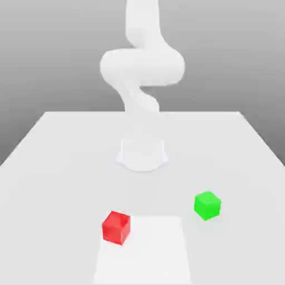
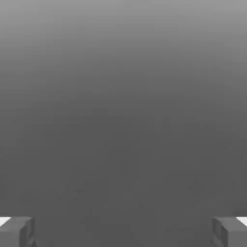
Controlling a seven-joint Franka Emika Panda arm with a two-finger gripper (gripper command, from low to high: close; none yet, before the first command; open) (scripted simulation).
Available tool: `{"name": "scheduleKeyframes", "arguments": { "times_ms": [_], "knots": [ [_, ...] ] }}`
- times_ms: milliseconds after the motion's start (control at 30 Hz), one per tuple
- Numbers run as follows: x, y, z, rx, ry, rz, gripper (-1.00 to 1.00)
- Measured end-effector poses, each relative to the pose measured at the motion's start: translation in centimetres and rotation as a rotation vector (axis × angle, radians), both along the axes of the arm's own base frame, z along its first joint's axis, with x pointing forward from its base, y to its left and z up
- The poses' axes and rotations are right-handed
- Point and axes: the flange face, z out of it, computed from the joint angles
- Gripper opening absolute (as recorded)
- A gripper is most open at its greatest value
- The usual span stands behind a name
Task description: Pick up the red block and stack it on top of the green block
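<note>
The red block [image 1: 116,227] sat nearest the exterior camera on the white table [image 1: 50,167], towards the exterior view's left; the green block [image 1: 207,205] stood a little farther back and to the exterior view's right, well apart from it, and the arm [image 1: 142,67] rose from its base beyond both. In the hand view the gripper [image 2: 123,231] had its fingers [image 2: 17,230] spread wide with nothing between them, facing blank grey ground with neither cube before it. The likeliest failure from this pose was judged to be a descent off-centre over the red block, so that a finger landed on its top face or nudged it aside. A second risk was a release misaligned over the green block, letting the red one slide off.
</note>
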Motion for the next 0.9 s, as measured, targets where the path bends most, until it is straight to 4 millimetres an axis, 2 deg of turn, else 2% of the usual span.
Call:
{"name": "scheduleKeyframes", "arguments": {
  "times_ms": [133,267,400,567,633,833,867,900],
  "knots": [
    [4.3,-1.4,-9.9,0.027,0.152,-0.065,0.00],
    [6.0,-2.8,-19.9,0.054,0.300,-0.131,0.00],
    [5.3,-4.2,-29.9,0.083,0.451,-0.200,0.00],
    [1.4,-5.3,-41.2,0.121,0.637,-0.288,0.00],
    [-0.2,-5.6,-44.7,0.132,0.691,-0.315,0.00],
    [-0.7,-5.6,-50.8,0.135,0.709,-0.322,0.00],
    [-0.8,-5.6,-51.5,0.135,0.709,-0.322,-1.00],
    [-0.8,-5.6,-51.5,0.135,0.709,-0.322,-1.00]
  ]
}}
